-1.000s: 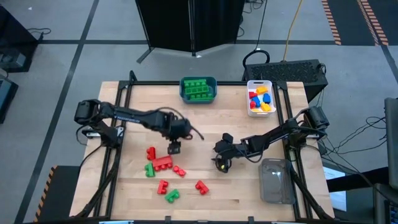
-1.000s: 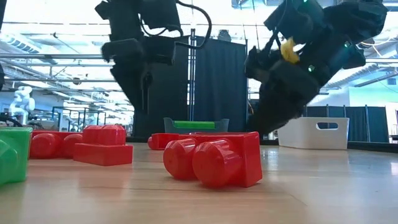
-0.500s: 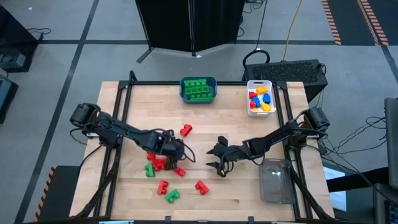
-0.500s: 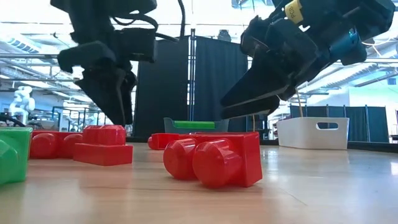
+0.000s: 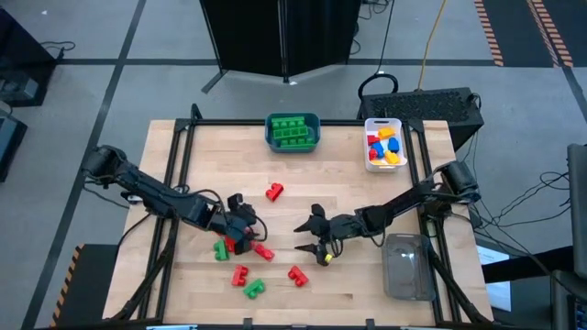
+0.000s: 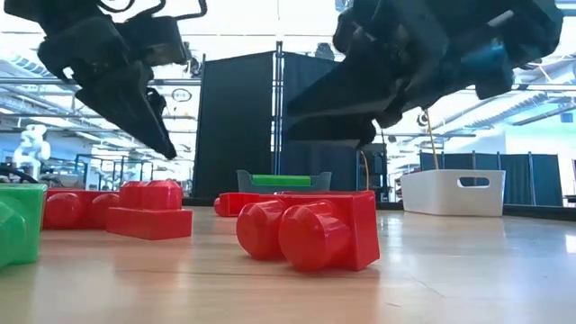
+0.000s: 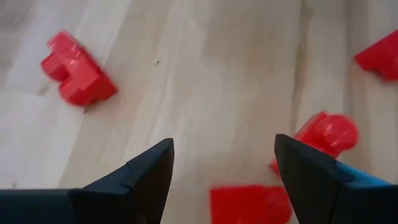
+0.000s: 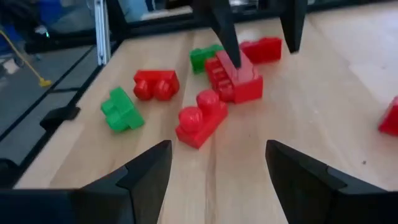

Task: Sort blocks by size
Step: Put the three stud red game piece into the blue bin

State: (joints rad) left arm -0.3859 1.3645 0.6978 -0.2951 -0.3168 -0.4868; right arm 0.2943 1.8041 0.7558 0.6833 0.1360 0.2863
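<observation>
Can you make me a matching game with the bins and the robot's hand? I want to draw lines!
Things:
1. teal bin
2. white bin
3. clear bin
4. left gripper

Matches:
A. has nothing in it
B. open above the red blocks
C. holds only green blocks
D. holds red, blue and yellow blocks

Pairs: 1-C, 2-D, 3-A, 4-B

arms: two, dark, slim, jointed
left claw [image 7: 224,171]: black wedge fingers, blue edge
right claw [image 8: 214,174]: black wedge fingers
</observation>
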